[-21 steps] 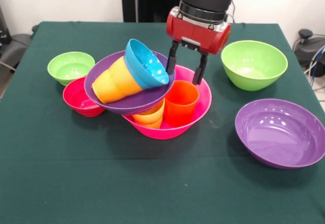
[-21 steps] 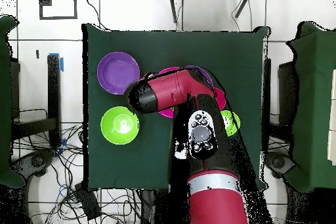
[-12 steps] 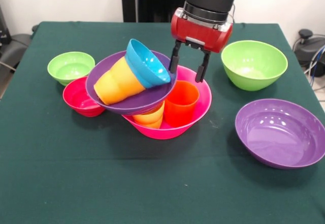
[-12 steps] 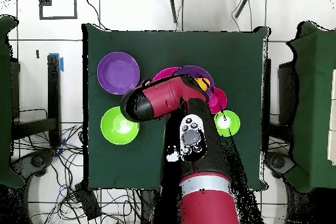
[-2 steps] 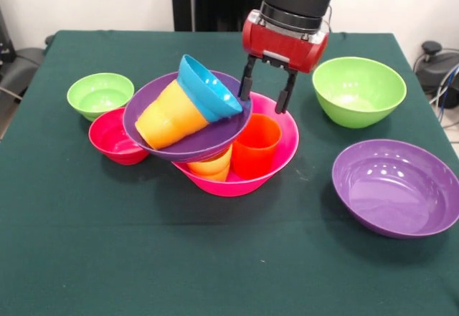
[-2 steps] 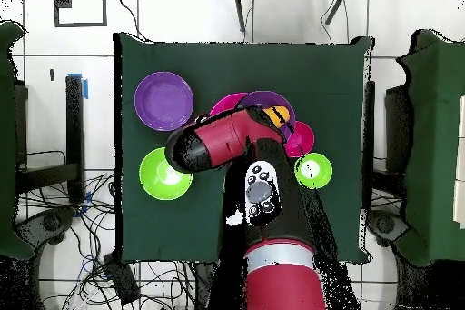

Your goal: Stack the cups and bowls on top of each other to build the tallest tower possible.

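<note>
Front view: the gripper (image 5: 265,94) is hovering with fingers (image 5: 244,87) apart and empty over the hot-pink bowl (image 5: 287,147); the orange cup (image 5: 255,144) is standing just below them, the tilted purple bowl (image 5: 208,140) beside them.

Overhead view: the arm (image 6: 222,141) is covering the tower (image 6: 265,106).

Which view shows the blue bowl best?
The front view. There the blue bowl shows whole, tilted on its side against a yellow-orange cup in the raised purple bowl. In the overhead view the arm covers it, so I cannot make it out.
</note>
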